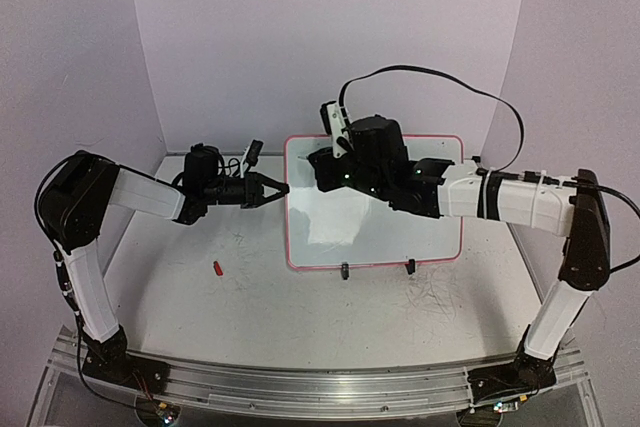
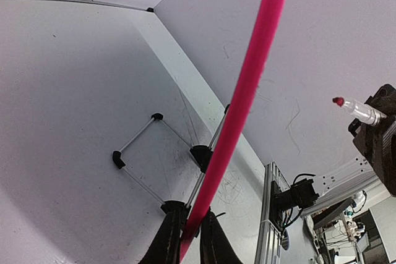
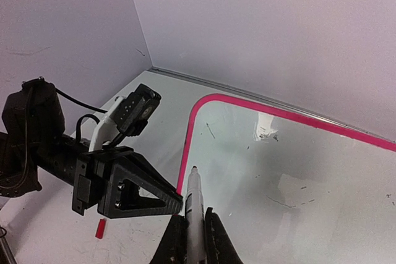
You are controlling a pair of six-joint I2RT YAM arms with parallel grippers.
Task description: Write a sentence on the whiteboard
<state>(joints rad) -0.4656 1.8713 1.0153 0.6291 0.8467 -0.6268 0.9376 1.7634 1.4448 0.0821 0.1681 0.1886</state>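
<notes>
The whiteboard [image 1: 400, 227] with its pink rim [image 2: 247, 78] stands upright mid-table. My left gripper [image 1: 279, 189] is shut on the board's left rim; in the left wrist view that rim runs between its fingers [image 2: 190, 239]. In front of the board's upper left part, my right gripper [image 1: 325, 169] is shut on a white marker [image 3: 195, 199], red tip [image 2: 338, 101] uncapped and pointing at the board [image 3: 278, 171] near the left rim. Whether the tip touches is unclear. The sentence is out of view; the board's visible face has only small specks.
A small red cap [image 1: 217, 268] lies on the tabletop left of the board, also seen from the right wrist camera [image 3: 100, 228]. Two black clip feet [image 1: 344, 269] sit on the board's lower edge. Walls enclose the table at back and sides. Grey scuffs mark the tabletop.
</notes>
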